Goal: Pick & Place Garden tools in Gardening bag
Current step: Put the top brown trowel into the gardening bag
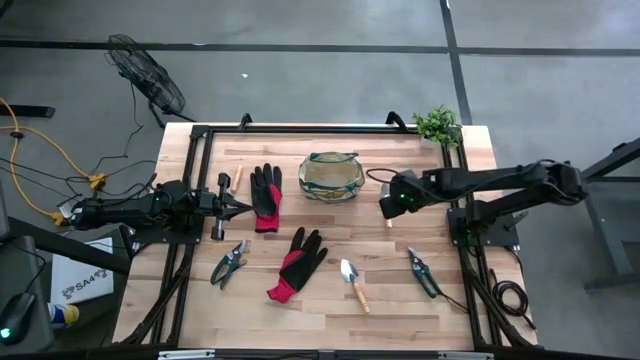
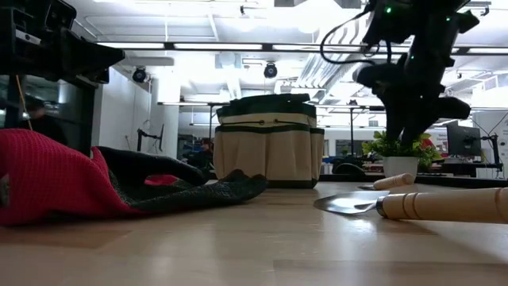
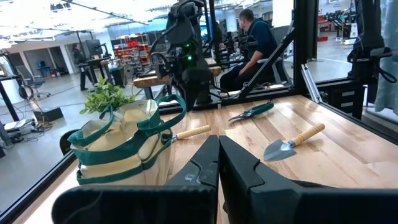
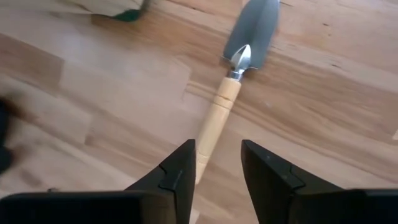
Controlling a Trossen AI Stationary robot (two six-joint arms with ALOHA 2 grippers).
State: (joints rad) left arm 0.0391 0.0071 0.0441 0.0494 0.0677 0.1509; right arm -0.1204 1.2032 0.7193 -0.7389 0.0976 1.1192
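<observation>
Right gripper point(image 4: 214, 165) part-open above trowel point(image 4: 239, 68) handle, holding nothing.

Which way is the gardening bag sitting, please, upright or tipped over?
Upright: the gardening bag stands flat-bottomed on the table, mouth upward in the high view.

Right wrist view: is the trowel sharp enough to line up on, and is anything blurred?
Right wrist view: trowel is fairly sharp, with glare on its blade neck; the bag's edge looks smeared. Low view: red glove up close is soft, ceiling lights blown out.
</observation>
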